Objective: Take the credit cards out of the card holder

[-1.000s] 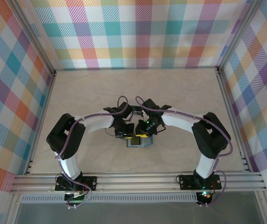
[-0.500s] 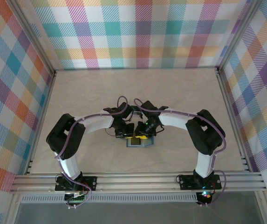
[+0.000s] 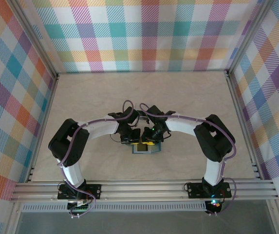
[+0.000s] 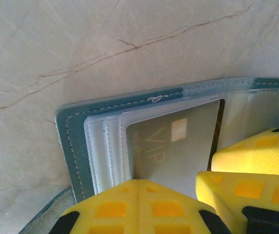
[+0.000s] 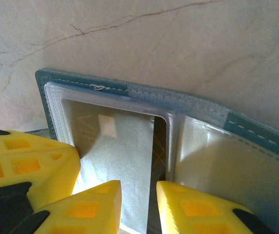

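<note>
- Top external view: the right arm's elbow has drawn in toward the middle since a second ago. It has held there for the last half second, and the left arm has not shifted.
- Left wrist view: the left claw [image 4: 137, 190] is pressed together with nothing between its tips, bearing down on the open card holder [image 4: 71, 141].
- Right wrist view: the right claw [image 5: 138, 195] is slightly spread, its tips resting over the clear pocket. It pinches nothing that I can see.
- A credit card [image 4: 173, 151] marked VIP sits fully inside that pocket.
- Farther out, the card holder lies flat on the table [image 4: 81, 48].
- The reach looks finished and the pull not yet begun. The right claw must catch the card's edge while the left pins the holder.
</note>
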You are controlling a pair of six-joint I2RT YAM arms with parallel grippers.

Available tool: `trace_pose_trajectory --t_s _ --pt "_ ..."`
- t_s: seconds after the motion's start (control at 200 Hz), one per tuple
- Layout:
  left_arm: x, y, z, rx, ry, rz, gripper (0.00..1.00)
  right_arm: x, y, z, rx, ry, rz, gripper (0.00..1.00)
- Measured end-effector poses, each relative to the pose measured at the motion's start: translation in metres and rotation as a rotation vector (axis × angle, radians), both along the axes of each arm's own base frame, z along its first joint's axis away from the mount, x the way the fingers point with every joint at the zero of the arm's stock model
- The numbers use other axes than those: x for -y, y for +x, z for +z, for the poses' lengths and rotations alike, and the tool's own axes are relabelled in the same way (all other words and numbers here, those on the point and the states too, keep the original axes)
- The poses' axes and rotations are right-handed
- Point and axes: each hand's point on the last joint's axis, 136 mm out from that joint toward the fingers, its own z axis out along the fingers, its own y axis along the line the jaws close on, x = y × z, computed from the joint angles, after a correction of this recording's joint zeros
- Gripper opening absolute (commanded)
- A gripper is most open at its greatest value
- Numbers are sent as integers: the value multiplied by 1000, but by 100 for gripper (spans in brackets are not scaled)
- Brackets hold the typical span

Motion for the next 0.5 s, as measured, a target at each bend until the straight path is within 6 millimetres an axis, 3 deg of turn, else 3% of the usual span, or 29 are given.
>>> trace_pose_trajectory --t_s 0.5 --pt "0 0 0 0 2 0 0 9 0 3 -2 -52 -8 28"
